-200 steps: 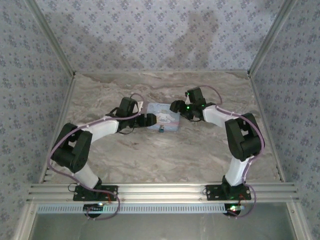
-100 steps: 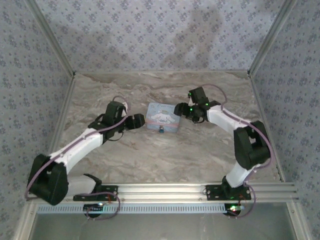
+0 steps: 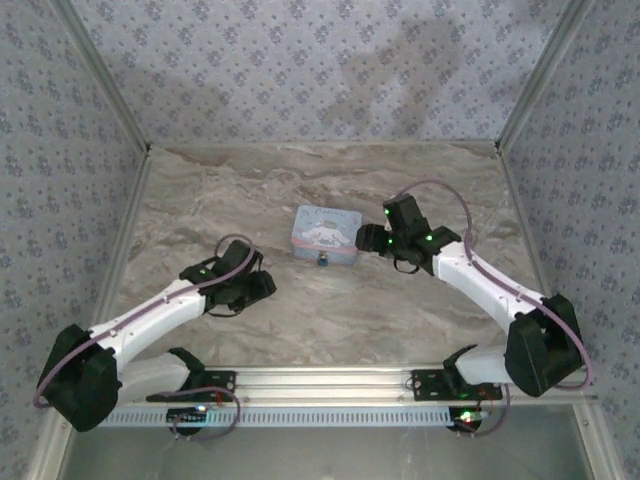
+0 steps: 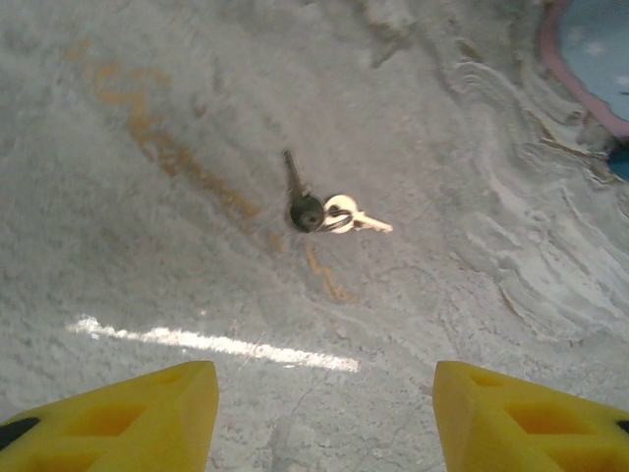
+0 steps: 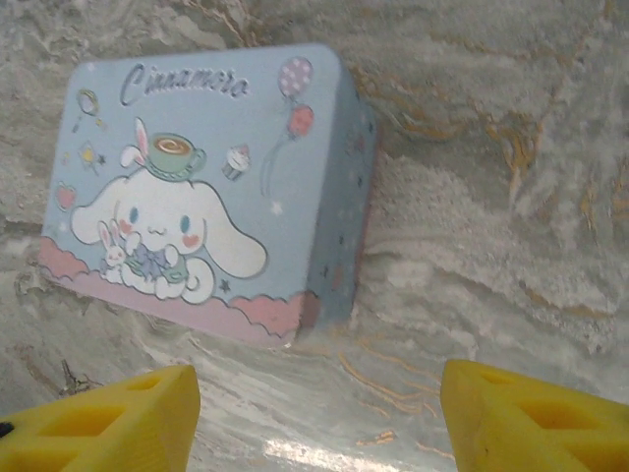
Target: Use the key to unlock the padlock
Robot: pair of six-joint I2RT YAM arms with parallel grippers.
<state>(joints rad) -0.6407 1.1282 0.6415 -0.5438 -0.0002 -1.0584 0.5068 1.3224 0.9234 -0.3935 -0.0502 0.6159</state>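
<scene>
The key (image 4: 324,211), a small bunch on a ring, lies flat on the marble table ahead of my left gripper (image 4: 322,418). That gripper is open, with bare table between its yellow fingertips (image 4: 147,413). The padlock (image 3: 323,260) is a tiny teal lock at the front edge of the tin, and a sliver of it shows at the left wrist view's right edge (image 4: 621,162). My right gripper (image 5: 319,418) is open and hangs just off the tin's right end, holding nothing. In the top view the left gripper (image 3: 262,287) is near-left of the tin and the right gripper (image 3: 366,240) is beside its right side.
The pale blue cartoon-printed tin (image 3: 327,232) sits mid-table, shown close up in the right wrist view (image 5: 197,177). Patterned walls (image 3: 70,200) enclose the table on three sides. The aluminium rail (image 3: 320,382) with the arm bases runs along the near edge.
My left arm has drawn back from the tin's left side toward the near-left and stretched low over the table, its jaws narrowing somewhat. The right arm has drawn back, risen and shifted slightly right of the tin.
</scene>
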